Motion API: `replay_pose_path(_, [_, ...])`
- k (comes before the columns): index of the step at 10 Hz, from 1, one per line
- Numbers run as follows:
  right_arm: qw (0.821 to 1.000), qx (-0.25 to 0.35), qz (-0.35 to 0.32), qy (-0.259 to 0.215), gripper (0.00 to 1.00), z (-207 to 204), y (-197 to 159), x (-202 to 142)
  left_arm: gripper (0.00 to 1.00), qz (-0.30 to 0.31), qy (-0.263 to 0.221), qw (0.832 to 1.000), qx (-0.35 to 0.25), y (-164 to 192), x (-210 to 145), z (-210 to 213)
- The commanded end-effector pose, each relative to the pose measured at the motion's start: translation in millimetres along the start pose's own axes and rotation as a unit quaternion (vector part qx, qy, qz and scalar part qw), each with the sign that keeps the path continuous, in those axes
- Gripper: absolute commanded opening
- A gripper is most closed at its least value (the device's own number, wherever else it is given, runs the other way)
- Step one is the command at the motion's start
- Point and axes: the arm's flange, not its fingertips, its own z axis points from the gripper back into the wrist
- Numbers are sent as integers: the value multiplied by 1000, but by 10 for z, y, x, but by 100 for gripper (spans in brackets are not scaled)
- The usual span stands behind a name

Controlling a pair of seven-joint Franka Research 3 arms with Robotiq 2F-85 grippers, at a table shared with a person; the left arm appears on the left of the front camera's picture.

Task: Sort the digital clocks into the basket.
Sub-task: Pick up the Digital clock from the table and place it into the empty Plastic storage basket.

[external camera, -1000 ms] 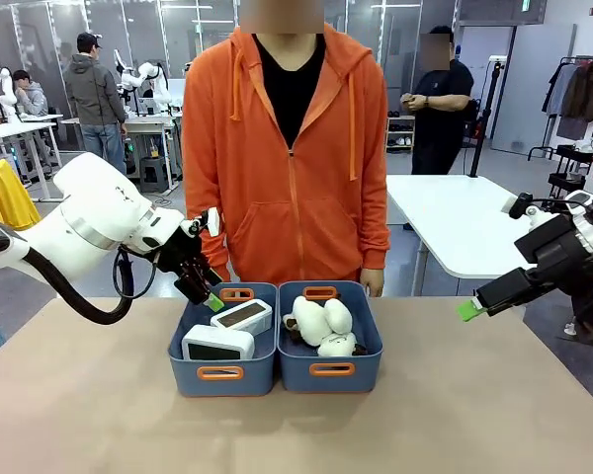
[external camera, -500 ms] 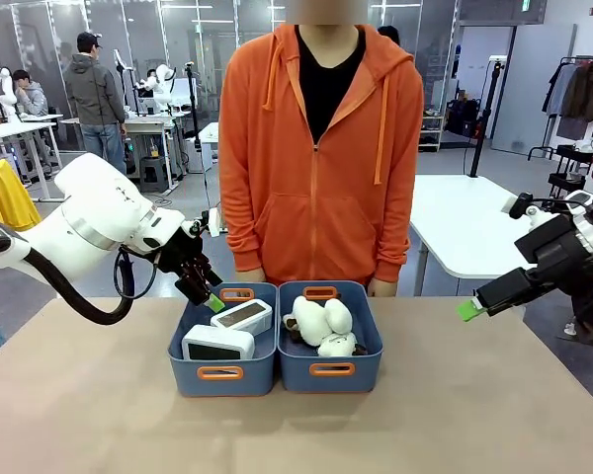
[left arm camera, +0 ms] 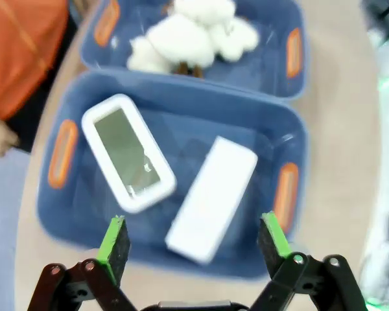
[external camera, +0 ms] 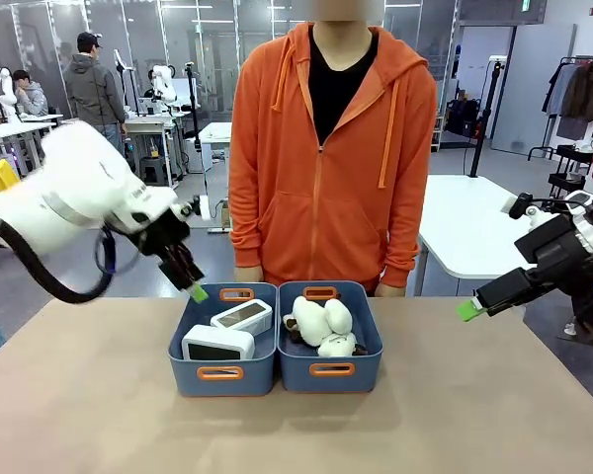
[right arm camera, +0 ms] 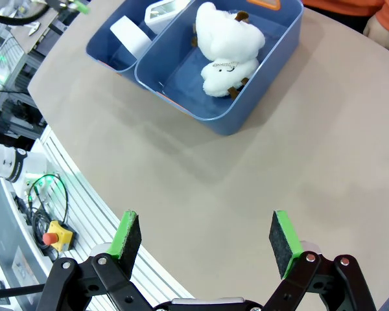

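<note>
Although likely light, stiff and slick-shelled, with screens worth sparing, both digital clocks lie inside the left blue basket on the bench, best pinched across the narrow white sides if regripped. Left gripper empty with jaws spread, lifted higher and farther from the basket rim than a second ago; right gripper likewise spread and empty, unmoved above the bench's right part.
</note>
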Motion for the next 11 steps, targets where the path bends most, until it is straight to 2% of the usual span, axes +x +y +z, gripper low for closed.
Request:
replay_pose_path(1, [1000,-6,0,4,100,-2,6,-10,100,92,-21,995,-45,-226,111,815])
replay_pose_path(3, [1000,-6,0,4,100,-2,6,-10,100,142,-71,986,-46,-413,-208,1357])
replay_pose_path(5, [1000,-6,0,4,100,-2,6,-10,100,150,-131,979,34,-688,-704,1811])
replay_pose_path(7, [1000,-6,0,4,100,-2,6,-10,100,118,-201,969,79,-898,-1060,1835])
replay_pose_path(9, [1000,-6,0,4,100,-2,6,-10,100,112,-233,961,96,-968,-1322,1737])
replay_pose_path(11, [1000,-6,0,4,100,-2,6,-10,100,117,-252,953,118,-878,-1346,1696])
